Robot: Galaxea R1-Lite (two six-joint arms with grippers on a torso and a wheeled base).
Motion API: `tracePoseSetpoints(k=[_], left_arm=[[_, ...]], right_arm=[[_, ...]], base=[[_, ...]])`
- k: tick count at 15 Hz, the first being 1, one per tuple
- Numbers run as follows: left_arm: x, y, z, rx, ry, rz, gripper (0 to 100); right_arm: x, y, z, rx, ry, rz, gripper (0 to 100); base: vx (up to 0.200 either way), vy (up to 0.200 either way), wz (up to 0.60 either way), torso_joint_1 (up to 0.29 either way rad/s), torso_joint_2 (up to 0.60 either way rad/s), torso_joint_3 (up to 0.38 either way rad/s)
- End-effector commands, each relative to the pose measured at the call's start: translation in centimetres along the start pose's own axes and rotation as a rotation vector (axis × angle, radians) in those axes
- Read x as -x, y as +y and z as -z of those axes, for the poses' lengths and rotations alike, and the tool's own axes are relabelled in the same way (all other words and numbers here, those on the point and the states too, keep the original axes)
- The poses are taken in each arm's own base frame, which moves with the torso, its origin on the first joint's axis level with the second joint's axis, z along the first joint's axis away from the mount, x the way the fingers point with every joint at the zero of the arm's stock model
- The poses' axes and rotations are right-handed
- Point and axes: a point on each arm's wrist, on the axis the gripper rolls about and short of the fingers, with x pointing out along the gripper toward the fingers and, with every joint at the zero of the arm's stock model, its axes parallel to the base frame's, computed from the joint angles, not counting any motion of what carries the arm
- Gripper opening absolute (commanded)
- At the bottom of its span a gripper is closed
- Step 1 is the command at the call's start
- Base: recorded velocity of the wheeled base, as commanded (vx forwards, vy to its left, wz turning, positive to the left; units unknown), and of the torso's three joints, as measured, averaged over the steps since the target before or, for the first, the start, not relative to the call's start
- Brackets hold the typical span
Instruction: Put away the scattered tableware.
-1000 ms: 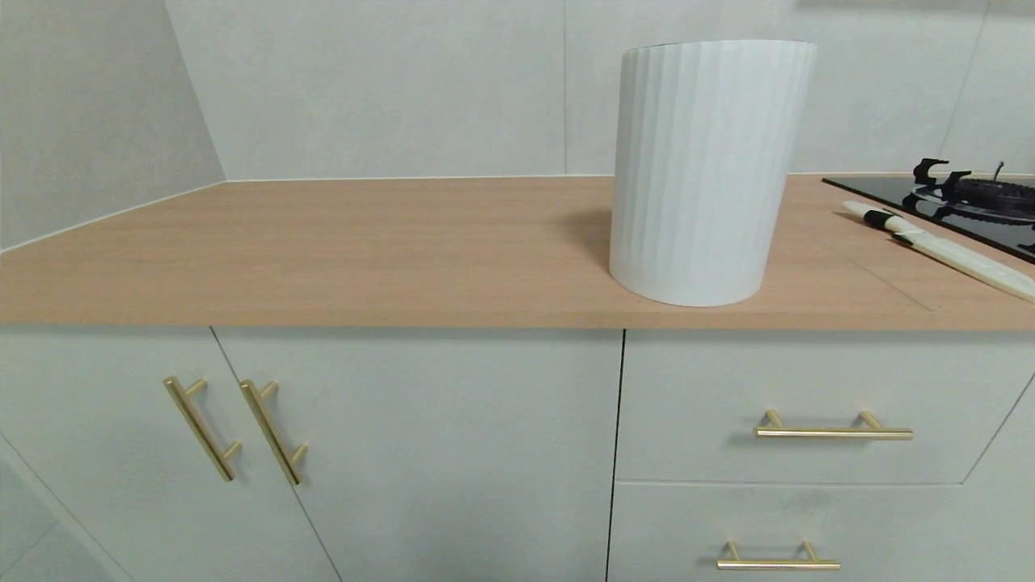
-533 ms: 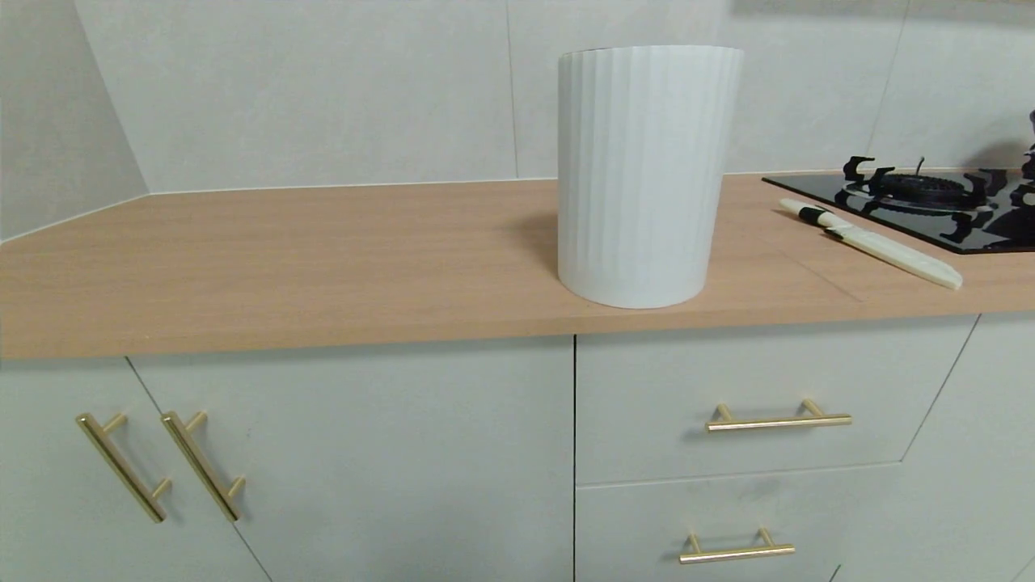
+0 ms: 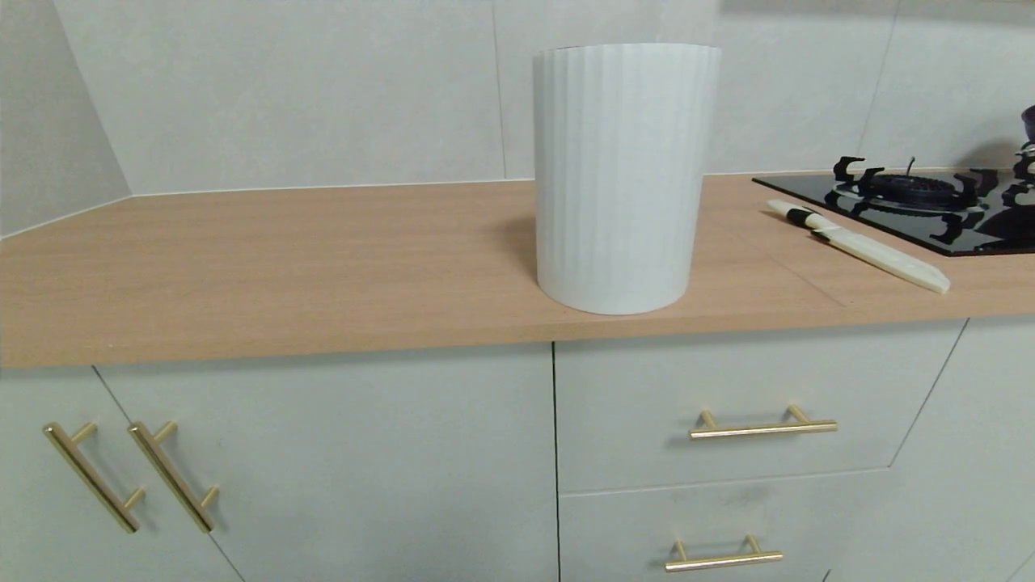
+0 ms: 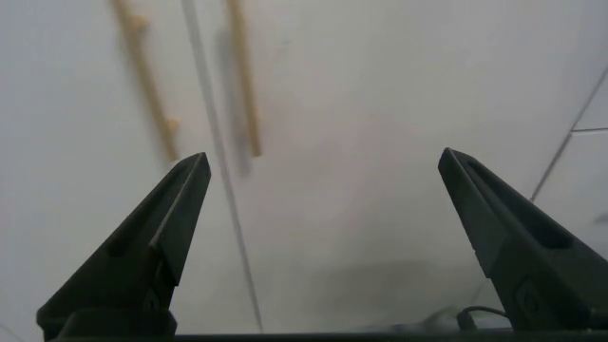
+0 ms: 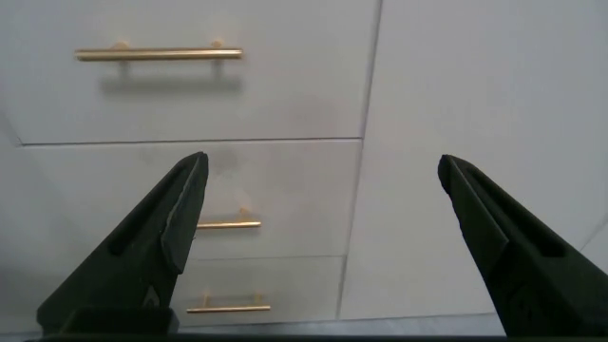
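Knife [image 3: 857, 245]: cream with a black band, laid flat on the countertop [image 3: 283, 259] between the ribbed white holder [image 3: 618, 178] and the hob [image 3: 914, 202].
Left gripper [image 4: 323, 166]: spread wide, nothing is gripped.
Right gripper [image 5: 323, 166]: spread wide, nothing is gripped.

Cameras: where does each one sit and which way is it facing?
Head view: on the robot's head, looking forward and down at the countertop, white ribbed container, knife and hob.
Left wrist view: on the left wrist, facing cabinet doors with two door handles; open left gripper in frame.
Right wrist view: on the right wrist, facing drawer fronts with drawer handles; open right gripper in frame.
Shared: head and left wrist views show the door handles; head and right wrist, drawer handles.
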Motion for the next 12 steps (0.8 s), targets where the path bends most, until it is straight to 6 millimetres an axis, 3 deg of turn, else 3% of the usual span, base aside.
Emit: tracePoseSetpoints(k=[1,3,7,10,12], left_arm=[[0.0,0.0,0.0,0.0,0.0,0.0,100],[0.0,0.0,0.0,0.002,0.0,0.0,100],[0.0,0.0,0.0,0.002,0.0,0.0,100],[0.0,0.0,0.0,0.005,0.0,-0.002,100],[0.0,0.0,0.0,0.005,0.0,-0.002,100]], right_arm=[[-0.01,0.0,0.0,0.001,0.002,0.0,100],[-0.01,0.0,0.0,0.001,0.002,0.0,100],[-0.01,0.0,0.0,0.001,0.002,0.0,100],[-0.01,0.0,-0.02,0.001,0.0,-0.002,100],[-0.01,0.0,0.0,0.001,0.002,0.0,100]], base=[[0.0,-0.2,0.0,0.007,0.0,0.002],[0.0,-0.2,0.0,0.005,0.0,0.005],[0.0,0.0,0.0,0.0,0.0,0.0],[0.2,0.0,0.0,0.002,0.0,0.005],[0.0,0.0,0.0,0.0,0.0,0.0]])
